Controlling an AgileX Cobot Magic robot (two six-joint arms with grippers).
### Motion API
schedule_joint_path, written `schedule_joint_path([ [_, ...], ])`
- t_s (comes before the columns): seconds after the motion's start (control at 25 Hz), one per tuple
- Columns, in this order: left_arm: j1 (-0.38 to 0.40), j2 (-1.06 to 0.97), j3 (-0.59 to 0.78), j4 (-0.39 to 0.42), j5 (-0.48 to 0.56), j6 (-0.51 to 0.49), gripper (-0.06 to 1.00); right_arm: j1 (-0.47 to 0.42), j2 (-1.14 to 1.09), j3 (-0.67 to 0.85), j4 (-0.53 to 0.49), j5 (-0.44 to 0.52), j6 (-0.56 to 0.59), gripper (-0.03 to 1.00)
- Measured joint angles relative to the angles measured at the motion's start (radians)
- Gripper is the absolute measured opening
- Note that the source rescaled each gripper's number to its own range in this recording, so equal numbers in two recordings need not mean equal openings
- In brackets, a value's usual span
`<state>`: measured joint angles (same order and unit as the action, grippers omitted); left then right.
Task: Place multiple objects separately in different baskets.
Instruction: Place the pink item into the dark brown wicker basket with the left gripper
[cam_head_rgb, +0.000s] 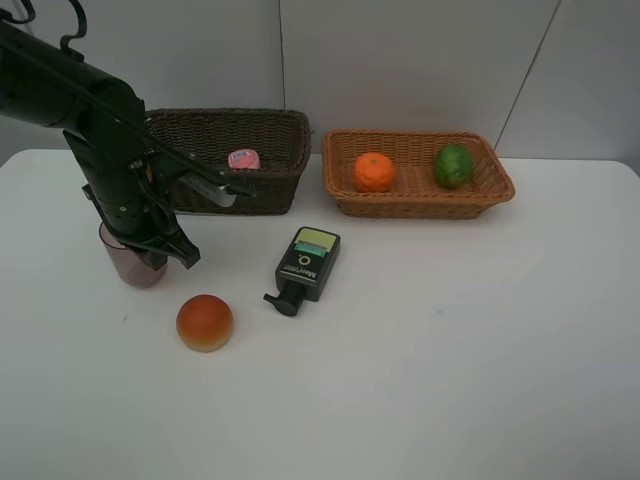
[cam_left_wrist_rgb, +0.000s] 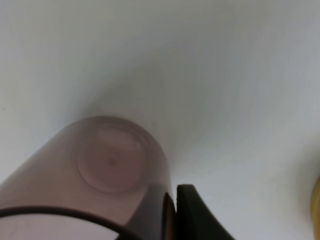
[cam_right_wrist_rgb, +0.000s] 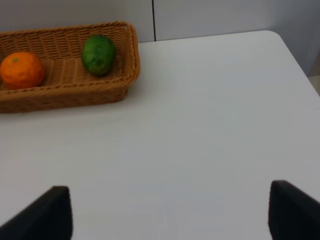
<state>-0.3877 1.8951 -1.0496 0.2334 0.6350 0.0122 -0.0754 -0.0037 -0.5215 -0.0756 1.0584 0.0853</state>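
Note:
The translucent purple cup (cam_head_rgb: 132, 266) stands upright on the table at the left. My left gripper (cam_head_rgb: 162, 250) is shut on its rim; in the left wrist view the cup (cam_left_wrist_rgb: 110, 160) has one finger inside its wall and one outside, gripper (cam_left_wrist_rgb: 172, 215). An orange-red bun (cam_head_rgb: 205, 322) and a black pump bottle (cam_head_rgb: 308, 265) lie on the table. A small round pink-and-white thing is in the dark brown basket (cam_head_rgb: 270, 190). The orange (cam_head_rgb: 374, 172) and green fruit (cam_head_rgb: 453, 165) sit in the light basket (cam_head_rgb: 420, 205). My right gripper (cam_right_wrist_rgb: 170, 215) is open over bare table.
The right wrist view shows the light basket (cam_right_wrist_rgb: 65, 97) with the orange (cam_right_wrist_rgb: 21, 70) and green fruit (cam_right_wrist_rgb: 98, 54), and the table's far corner (cam_right_wrist_rgb: 272, 35). Both baskets stand against the back wall. The left arm (cam_head_rgb: 90, 110) reaches in from the upper left.

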Motion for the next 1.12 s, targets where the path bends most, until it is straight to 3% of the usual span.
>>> schedule_joint_path([
  [0.76,0.0,-0.093,-0.002,0.0,0.03,-0.012,0.0,0.0,0.0,0.0,0.0,0.0,0.0,0.66],
  [1.12,0.0,-0.121,-0.233,0.0,0.21,-0.257,0.0,0.0,0.0,0.0,0.0,0.0,0.0,0.66],
])
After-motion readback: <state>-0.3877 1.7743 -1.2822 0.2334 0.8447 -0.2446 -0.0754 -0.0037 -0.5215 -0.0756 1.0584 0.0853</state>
